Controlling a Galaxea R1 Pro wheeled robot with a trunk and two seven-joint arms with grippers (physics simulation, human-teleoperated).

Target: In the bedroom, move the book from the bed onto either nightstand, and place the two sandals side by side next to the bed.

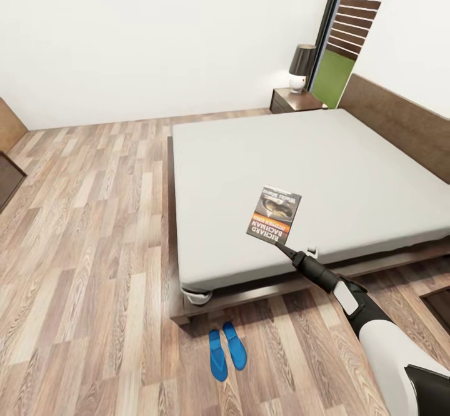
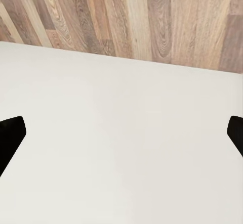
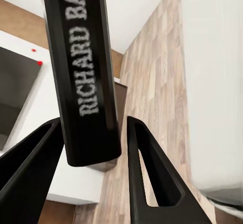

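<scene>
- The right gripper (image 1: 279, 245) is holding the book (image 1: 274, 214) by its lower edge, lifted above the bed (image 1: 350, 172) near the mattress's front edge; the cover is facing the head camera, tilted, with white lettering and an orange band showing
- In the right wrist view the two dark fingers (image 3: 147, 178) are sitting on either side of the book (image 3: 86, 72) — clamped on its end, the spine lettering "RICHARD BAC…" running along between them
- The right arm (image 1: 375, 328) is reaching in from the lower right of the head view, a black forearm section leading into a white one
- The two sandals (image 1: 226, 353) are lying on the wood-plank floor (image 1: 87, 247) just off the foot corner of the bed, side by side and almost touching, toes pointing away from the frame
- A nightstand (image 1: 294, 100) is standing at the far side of the bed by the headboard, carrying a lamp (image 1: 302, 67) with a dark shade
- The left gripper (image 2: 121, 133) is looking down on a pale flat surface with floor planks beyond it; its fingertips (image 2: 10, 138) are showing at opposite edges of the left wrist view — spread wide apart, nothing between them
- A tall dark-framed window (image 1: 350, 22) is rising behind the nightstand
</scene>
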